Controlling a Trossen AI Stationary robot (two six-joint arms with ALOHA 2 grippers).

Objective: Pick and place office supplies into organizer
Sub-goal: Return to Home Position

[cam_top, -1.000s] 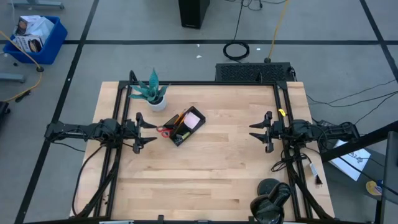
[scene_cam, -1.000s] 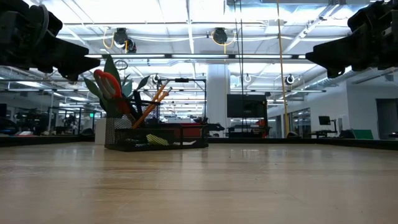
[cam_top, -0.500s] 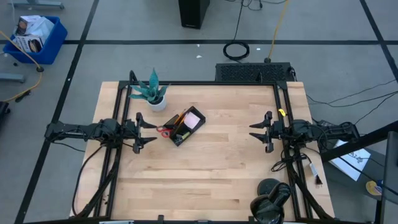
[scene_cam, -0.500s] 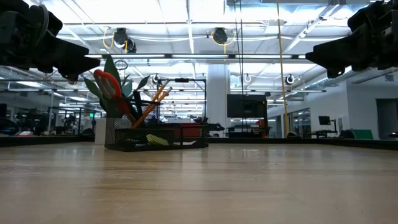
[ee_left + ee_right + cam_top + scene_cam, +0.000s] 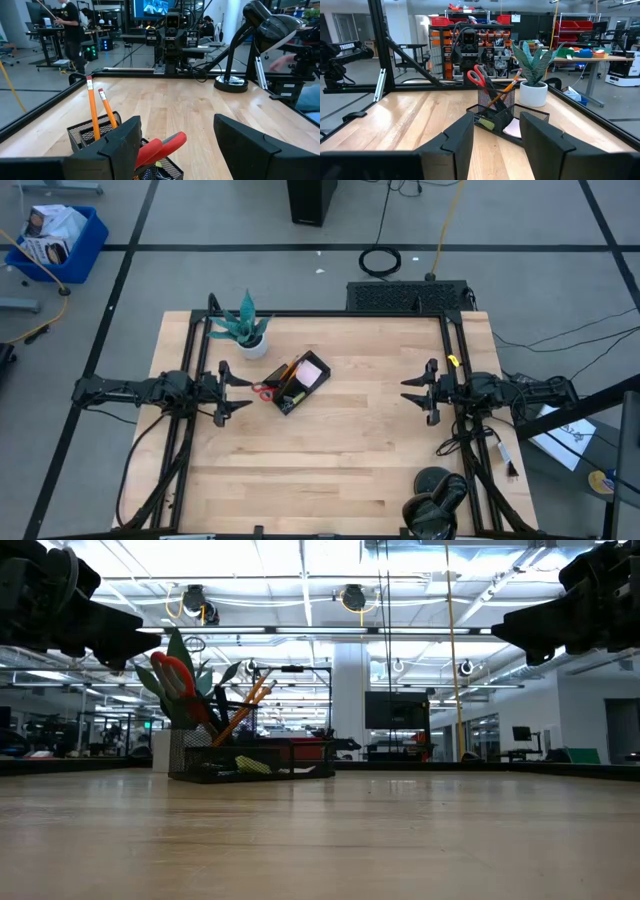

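- We judge the sorting done: scissors point(image 5: 264, 391), pencils point(image 5: 283, 370) and pink pad point(image 5: 310, 372) sit in the organizer point(image 5: 292, 402), left of centre on the counter point(image 5: 340, 450).
- Left gripper point(image 5: 245, 393) and right gripper point(image 5: 408, 392) hover apart, fingers released, empty.
- Next: park both arms at home.

scissors point(image 5: 176, 678): blades hidden inside the organizer point(image 5: 196, 754) cup
sticky-note pad point(image 5: 512, 129): partly hidden behind mesh wall
yellow-green bit point(image 5: 252, 766): too blurred to identify

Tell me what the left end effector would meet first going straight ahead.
Probably the red-handled scissors, upright in the near end of the organizer; the left end effector aims at them.
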